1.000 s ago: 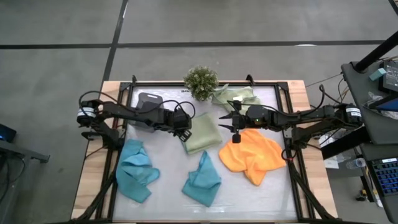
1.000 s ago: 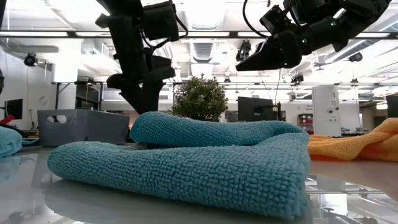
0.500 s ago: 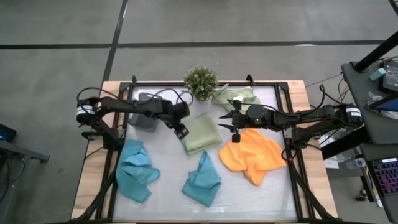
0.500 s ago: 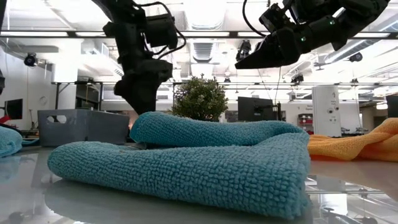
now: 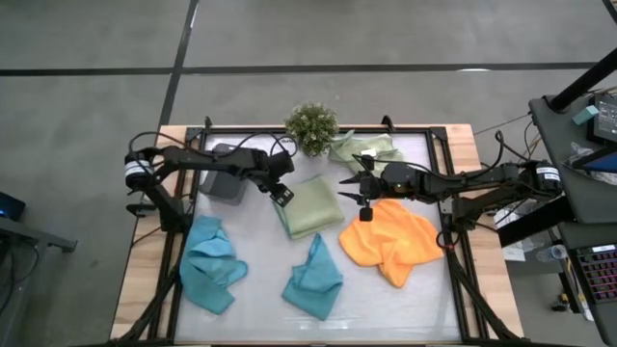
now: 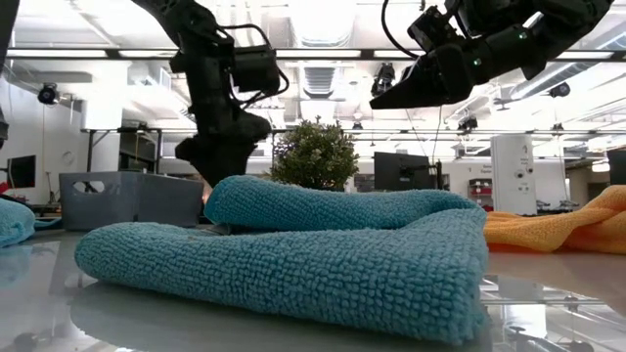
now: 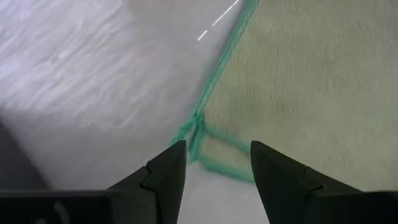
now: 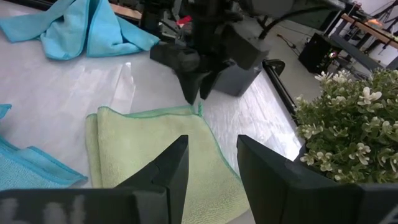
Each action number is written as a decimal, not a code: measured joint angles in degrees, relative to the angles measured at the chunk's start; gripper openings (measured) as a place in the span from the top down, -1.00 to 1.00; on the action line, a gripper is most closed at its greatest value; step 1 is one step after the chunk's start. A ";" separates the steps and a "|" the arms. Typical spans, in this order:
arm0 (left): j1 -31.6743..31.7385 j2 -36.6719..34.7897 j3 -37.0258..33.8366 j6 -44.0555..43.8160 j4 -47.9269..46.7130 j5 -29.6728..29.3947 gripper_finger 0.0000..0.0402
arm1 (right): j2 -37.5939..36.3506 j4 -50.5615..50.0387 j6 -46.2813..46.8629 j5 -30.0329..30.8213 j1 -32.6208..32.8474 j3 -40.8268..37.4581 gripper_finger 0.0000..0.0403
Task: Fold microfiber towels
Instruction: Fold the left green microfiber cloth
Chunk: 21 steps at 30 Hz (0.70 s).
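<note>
On the pale wooden-edged table (image 5: 459,137), a pale sage-green microfiber towel (image 5: 310,204), folded into a neat rectangle, lies near the centre, just toward 11 o'clock. The left gripper (image 5: 283,194) sits at that towel's 9 o'clock corner, right over the green stitched edge; its two dark fingers (image 7: 163,176) stand apart with nothing between them, the corner of the cloth showing in the gap below. The right gripper (image 5: 353,189) hovers just past the same towel's 3 o'clock side, above the table, its fingers (image 8: 166,174) parted and holding nothing.

A second pale sage-green towel (image 5: 364,148), crumpled, lies at 1 o'clock beside a small bushy green plant (image 5: 311,126) at 12 o'clock. A bright orange microfiber towel (image 5: 392,241), loosely rumpled, spreads at 4 o'clock, under the right arm. Two teal-blue microfiber towels are bunched along the near edge: one (image 5: 213,263) at 8 o'clock, the other (image 5: 314,278) at 6 o'clock; the latter fills the foreground of the low view. A dark grey rectangular tray (image 5: 226,174) stands at 10 o'clock, beneath the left arm.
</note>
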 joint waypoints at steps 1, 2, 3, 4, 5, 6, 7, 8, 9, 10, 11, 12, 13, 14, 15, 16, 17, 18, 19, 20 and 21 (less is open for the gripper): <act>-0.18 0.38 -0.04 0.00 0.80 -0.27 0.18 | 0.00 0.00 -0.02 0.00 0.00 0.00 0.37; -0.39 0.88 -0.04 -0.04 2.28 -1.03 0.18 | 0.00 0.02 -0.02 0.00 0.00 0.00 0.37; -0.49 1.22 -0.04 -0.04 4.15 -1.33 0.18 | 0.00 0.00 0.00 0.00 0.00 0.00 0.37; -0.53 1.67 0.00 -0.05 5.30 -1.40 0.18 | 0.00 0.00 -0.02 0.00 0.00 0.00 0.37; -0.55 2.31 0.00 0.03 5.88 -1.64 0.18 | 0.00 0.00 -0.01 0.00 0.00 0.00 0.37; -0.54 2.93 0.04 0.07 6.60 -1.93 0.18 | 0.00 0.00 0.00 0.00 0.00 0.00 0.37; -0.53 3.35 0.05 0.10 7.17 -2.50 0.18 | 0.00 -0.05 -0.01 0.00 0.00 0.00 0.37; -0.52 3.73 0.05 0.19 7.37 -2.72 0.18 | 0.00 -0.07 -0.01 0.00 0.00 0.00 0.37; -0.47 4.11 0.06 0.60 7.53 -2.74 0.18 | 0.00 -0.06 -0.01 0.00 0.00 0.00 0.37; -0.44 4.30 0.11 0.95 7.67 -2.77 0.18 | 0.00 -0.05 -0.01 0.00 0.00 -0.01 0.37; -0.47 4.53 0.10 1.09 7.51 -2.76 0.18 | 0.00 -0.05 -0.02 0.00 0.00 -0.03 0.37; -0.49 4.85 0.06 1.09 7.21 -2.74 0.18 | 0.00 -0.05 -0.02 0.00 0.00 -0.04 0.37; -0.54 5.10 0.05 1.12 7.12 -2.70 0.18 | 0.00 -0.05 -0.02 0.00 0.00 -0.05 0.37; -0.68 5.23 0.05 1.14 7.14 -2.65 0.18 | 0.00 -0.07 -0.03 0.00 0.00 -0.07 0.37; -0.82 5.26 0.05 1.14 7.08 -2.59 0.18 | 0.00 -0.05 -0.10 0.00 0.00 -0.09 0.37; -0.97 5.26 0.05 1.15 7.08 -2.58 0.18 | 0.00 -0.03 -0.17 0.02 0.00 -0.09 0.37; -1.03 5.26 0.05 1.44 7.22 -2.57 0.18 | 0.00 -0.05 -0.17 0.00 0.00 -0.09 0.37; -1.12 5.26 0.05 1.89 7.26 -2.59 0.18 | 0.00 -0.07 -0.21 0.00 0.00 -0.09 0.37; -1.24 5.26 0.01 2.30 7.20 -2.59 0.18 | 0.00 -0.05 -0.22 0.00 0.00 -0.09 0.37; -1.39 5.26 0.00 2.44 7.19 -2.61 0.19 | 0.00 -0.05 -0.20 0.00 0.00 -0.09 0.37; -1.50 5.26 0.00 2.48 7.26 -2.61 0.20 | 0.00 -0.07 -0.19 0.00 0.00 -0.09 0.37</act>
